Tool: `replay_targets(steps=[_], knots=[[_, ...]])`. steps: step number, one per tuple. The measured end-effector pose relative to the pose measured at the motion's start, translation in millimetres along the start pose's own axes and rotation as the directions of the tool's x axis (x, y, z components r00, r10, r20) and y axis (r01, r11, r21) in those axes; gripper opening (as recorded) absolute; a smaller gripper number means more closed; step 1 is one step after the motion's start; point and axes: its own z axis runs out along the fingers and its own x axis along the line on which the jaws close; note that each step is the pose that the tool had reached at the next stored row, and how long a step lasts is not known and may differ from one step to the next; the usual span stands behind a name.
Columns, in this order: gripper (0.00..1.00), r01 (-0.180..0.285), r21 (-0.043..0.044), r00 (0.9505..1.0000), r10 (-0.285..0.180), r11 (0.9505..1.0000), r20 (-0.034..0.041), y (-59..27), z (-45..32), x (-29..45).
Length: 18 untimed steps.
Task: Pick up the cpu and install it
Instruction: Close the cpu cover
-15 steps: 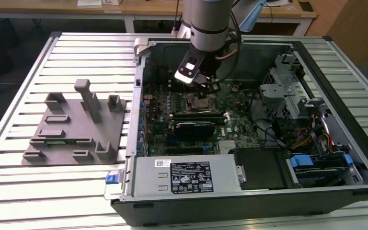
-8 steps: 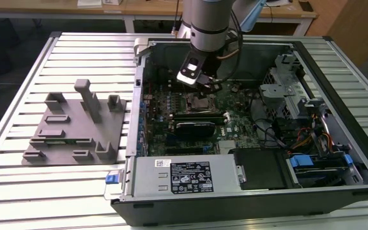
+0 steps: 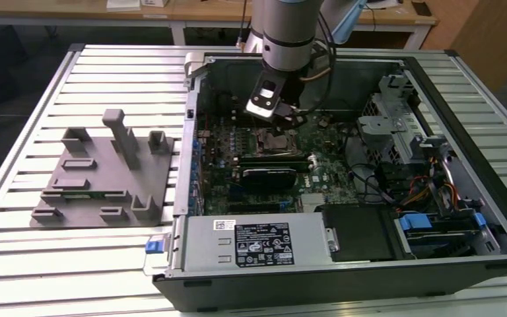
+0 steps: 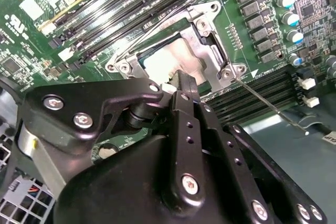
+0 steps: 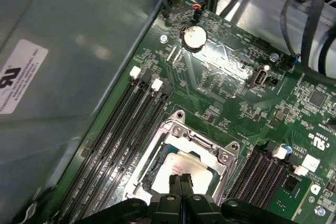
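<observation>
Black gripper (image 5: 181, 181) sits closest in both wrist views, jaws together with nothing clamped between them, tips on or just above the cpu (image 5: 185, 165); contact cannot be told. Cpu lies flat inside the metal socket frame (image 5: 177, 125) on the motherboard (image 5: 226, 77), between the two banks of memory slots (image 5: 118, 129). Judgement: pick-up and placement look done, but the thin lever rod (image 4: 268, 106) stands clear of the frame, so latching appears left.

A ribbed metal table (image 3: 24, 264) spans the exterior view, catching a strong glare (brightest at its near corner). Behind it, pale wooden desks (image 3: 209, 13) stand on white legs over a dark floor (image 3: 16, 59).
</observation>
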Motion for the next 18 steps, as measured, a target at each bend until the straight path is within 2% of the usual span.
replay_targets(steps=[5, 9, 15, 18], knots=[[0.11, 0.048, 0.0005, 0.9988, -0.048, 0.9988, -0.0023, 0.0, 0.0, 0.0], [0.11, 0.095, 0.0007, 0.9955, -0.095, 0.9955, -0.0045, 0.0, 0.0, 0.0], [0.11, 0.168, 0.0010, 0.9857, -0.168, 0.9858, -0.0080, 0.0, 0.0, 0.0], [0.11, 0.206, 0.0010, 0.9786, -0.206, 0.9786, -0.0099, 0.0, 0.0, 0.0]])
